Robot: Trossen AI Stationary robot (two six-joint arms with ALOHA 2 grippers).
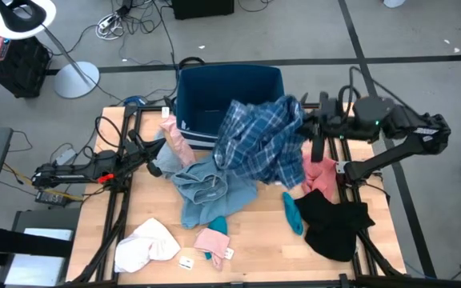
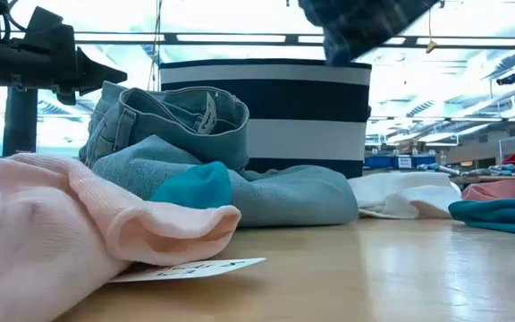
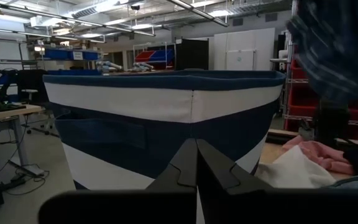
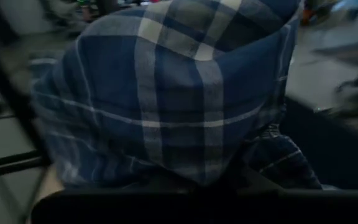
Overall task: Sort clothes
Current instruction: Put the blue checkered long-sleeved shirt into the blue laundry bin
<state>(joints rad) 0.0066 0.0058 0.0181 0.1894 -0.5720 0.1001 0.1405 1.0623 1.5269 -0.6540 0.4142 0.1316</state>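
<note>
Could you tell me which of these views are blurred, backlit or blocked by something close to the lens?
Right wrist view: the blue plaid shirt fills the frame, background smeared. Low view: the pink garment looms soft in front; windows behind the bin glare bright. Left wrist view: the left hand is a dark silhouette.

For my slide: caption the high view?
Right gripper lifts plaid shirt beside bin; left gripper waits.

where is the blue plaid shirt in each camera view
High view: blue plaid shirt mid-table, draped over the bin's front rim.
Low view: shirt hanging at top, above the bin.
Left wrist view: upper right edge.
Right wrist view: fills the picture.
Shared landmark: the striped bin.
</note>
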